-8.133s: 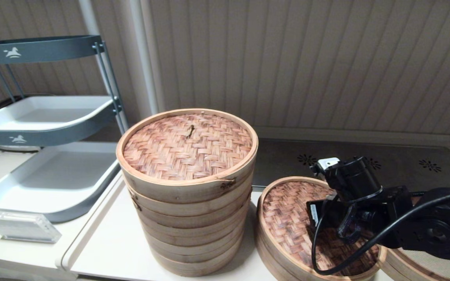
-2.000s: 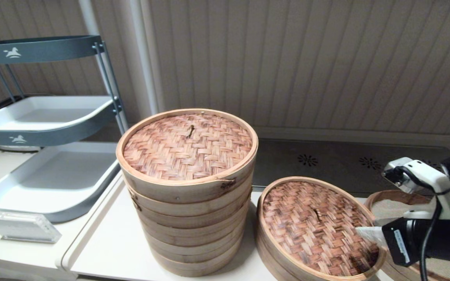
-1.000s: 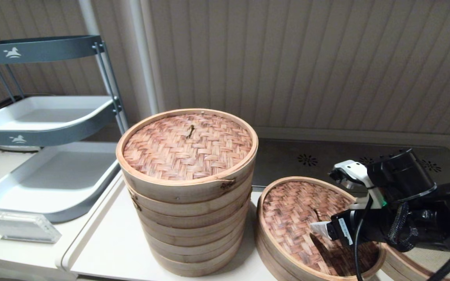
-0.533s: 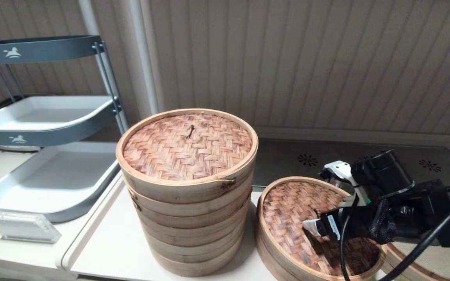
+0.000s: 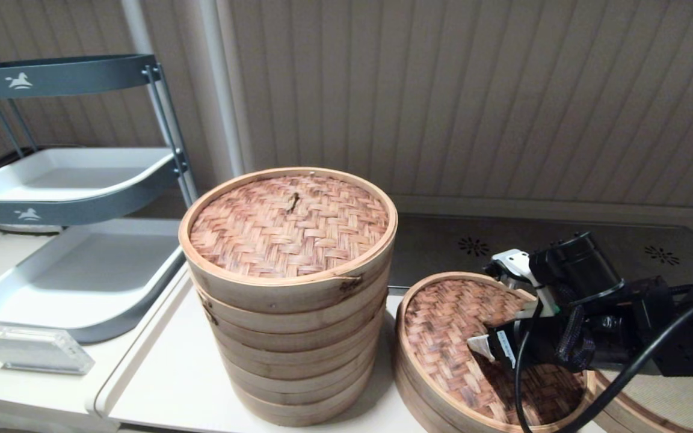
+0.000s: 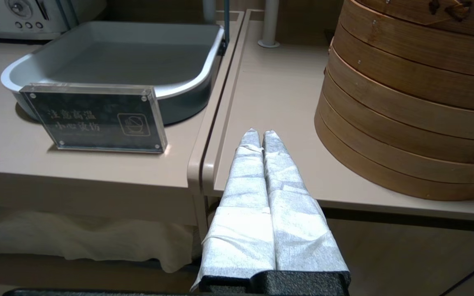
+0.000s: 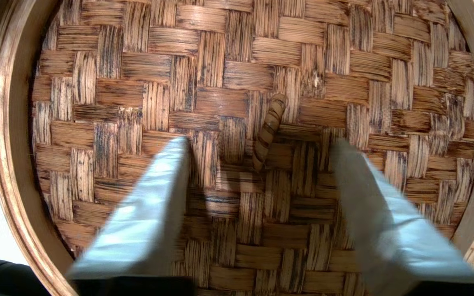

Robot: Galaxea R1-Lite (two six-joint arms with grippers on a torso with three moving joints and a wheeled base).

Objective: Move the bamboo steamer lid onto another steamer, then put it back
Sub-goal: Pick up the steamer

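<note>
The bamboo steamer lid (image 5: 449, 337), dark woven with a pale rim, sits on a low steamer just right of the tall stack. My right gripper (image 5: 485, 349) hovers over its middle and hides the knot in the head view. In the right wrist view the right gripper (image 7: 259, 143) is open, its white-wrapped fingers (image 7: 150, 213) standing on either side of the knot (image 7: 268, 131) without touching it. Another steamer (image 5: 611, 409), with a cream liner, shows partly at the lower right behind the arm. My left gripper (image 6: 257, 133) is shut on nothing, parked low before the table's front edge.
The tall stack of pale tiers (image 5: 289, 288) with its reddish-tan lid stands close on the lid's left. A grey tiered tray rack (image 5: 76, 264) and a clear sign stand (image 5: 30, 352) are at far left. A dark panel (image 5: 563, 246) runs along the back wall.
My right gripper has moved left from the lid's right edge to over its centre, still open. The lid has stayed in place and the left arm has not moved.
</note>
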